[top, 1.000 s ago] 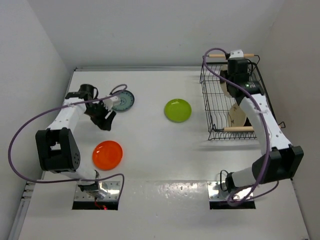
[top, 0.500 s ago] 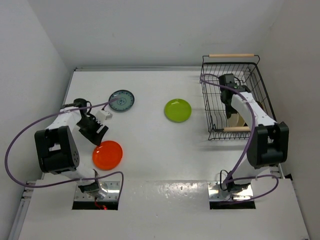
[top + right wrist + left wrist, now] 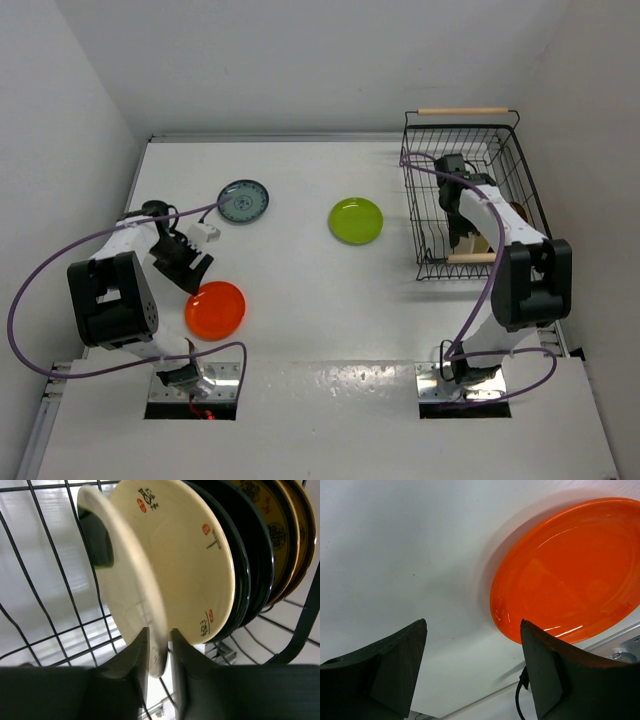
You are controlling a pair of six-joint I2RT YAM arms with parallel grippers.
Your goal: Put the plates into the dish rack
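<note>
Right wrist view has the right hand (image 3: 159, 642) low inside the dish rack (image 3: 45, 605), its fingers hugging the bottom rim of an upright cream plate (image 3: 125, 580); whether they press it I cannot tell. Well left of the dish rack, the left hand (image 3: 472, 672) hangs spread wide over the counter (image 3: 395, 540), angled down beside the orange-red plate (image 3: 570, 575).

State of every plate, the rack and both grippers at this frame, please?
orange-red plate: flat on table.
lime green plate: flat on table.
teal patterned plate: flat on table.
dish rack: partly loaded.
front cream plate: upright in rack.
left gripper: open, near orange-red plate.
right gripper: straddling front cream plate's rim; grip unclear.
</note>
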